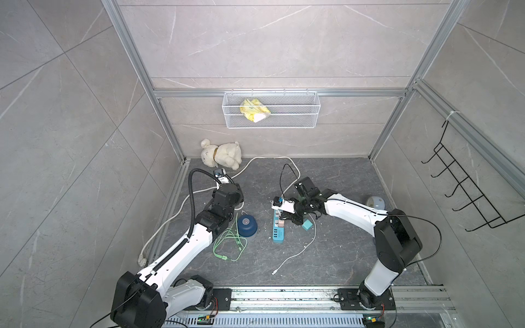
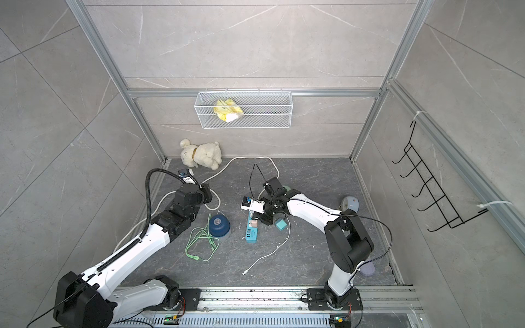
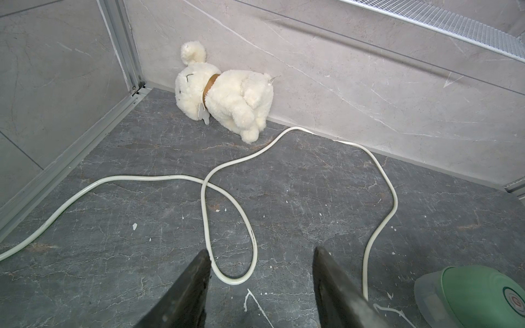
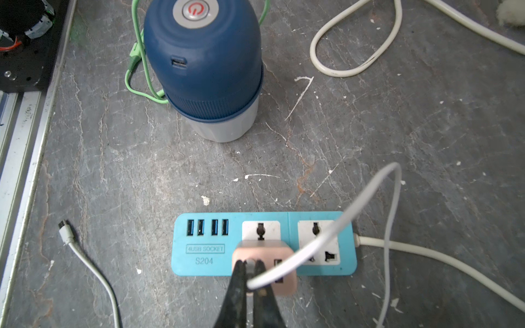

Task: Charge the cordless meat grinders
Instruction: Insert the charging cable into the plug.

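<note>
Right gripper (image 4: 250, 264) pinching white cable (image 4: 358, 201), left gripper (image 3: 262, 250) parted — hovering

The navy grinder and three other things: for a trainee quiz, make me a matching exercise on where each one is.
Things: 1 navy grinder; 2 pink adapter; 3 white cable; 4 plush dog.
Places: A by the back wall; B pinched in the right gripper; C upright, green cable beside it; D on the blue power strip.
Pairs: 1-C, 2-D, 3-B, 4-A.

A plush dog (image 1: 221, 154) lies against the back wall (image 1: 284, 56), where a wire basket (image 1: 298, 119) holds a yellow packet (image 1: 254, 110).
</note>
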`<action>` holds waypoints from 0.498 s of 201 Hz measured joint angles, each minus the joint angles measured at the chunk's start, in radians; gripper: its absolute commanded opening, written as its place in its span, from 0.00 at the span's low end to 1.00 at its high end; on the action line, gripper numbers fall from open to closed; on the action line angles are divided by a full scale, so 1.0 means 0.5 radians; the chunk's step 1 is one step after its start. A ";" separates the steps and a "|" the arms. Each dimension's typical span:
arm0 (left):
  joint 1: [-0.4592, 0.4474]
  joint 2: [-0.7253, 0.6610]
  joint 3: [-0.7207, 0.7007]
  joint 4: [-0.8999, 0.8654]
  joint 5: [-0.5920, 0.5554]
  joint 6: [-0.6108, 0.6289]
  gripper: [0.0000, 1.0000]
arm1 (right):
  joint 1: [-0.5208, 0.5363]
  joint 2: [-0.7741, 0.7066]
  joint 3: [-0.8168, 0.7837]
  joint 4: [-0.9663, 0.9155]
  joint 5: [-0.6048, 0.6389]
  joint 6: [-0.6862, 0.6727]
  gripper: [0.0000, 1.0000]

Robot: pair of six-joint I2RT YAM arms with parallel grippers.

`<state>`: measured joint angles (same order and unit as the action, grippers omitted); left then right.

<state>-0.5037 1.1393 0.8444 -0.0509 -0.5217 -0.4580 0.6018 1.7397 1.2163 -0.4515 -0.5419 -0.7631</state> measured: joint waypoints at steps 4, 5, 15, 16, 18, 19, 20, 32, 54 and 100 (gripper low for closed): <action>0.000 0.000 0.000 -0.002 0.000 0.002 0.59 | 0.000 0.001 0.001 -0.001 0.000 -0.001 0.00; 0.000 0.000 0.000 -0.002 0.000 0.002 0.59 | 0.000 0.001 0.001 -0.001 0.000 -0.001 0.00; 0.000 0.000 -0.001 -0.004 0.000 0.004 0.59 | 0.000 0.007 0.003 0.000 -0.001 -0.002 0.00; 0.000 0.000 -0.001 -0.003 0.000 0.004 0.59 | 0.000 0.007 0.004 -0.001 -0.001 -0.003 0.00; 0.000 0.000 -0.001 -0.003 0.000 0.004 0.59 | 0.000 0.008 0.005 -0.001 -0.001 -0.005 0.00; 0.000 0.000 -0.001 -0.003 0.000 0.004 0.59 | 0.000 0.008 0.006 -0.002 -0.001 -0.007 0.00; 0.000 0.000 -0.001 -0.003 0.000 0.004 0.59 | 0.000 0.008 0.006 -0.002 -0.001 -0.008 0.00; 0.000 0.000 -0.001 -0.004 0.000 0.005 0.59 | 0.000 0.012 0.013 -0.002 -0.001 -0.016 0.01; 0.000 -0.001 -0.001 -0.008 0.000 0.005 0.59 | 0.000 0.011 0.014 -0.001 -0.008 -0.018 0.21; 0.000 -0.031 -0.001 -0.063 -0.002 0.005 0.59 | -0.005 -0.129 -0.003 0.057 -0.060 0.060 0.38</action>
<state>-0.5037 1.1236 0.8440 -0.0822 -0.5224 -0.4557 0.5995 1.6752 1.2148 -0.4229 -0.5720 -0.7330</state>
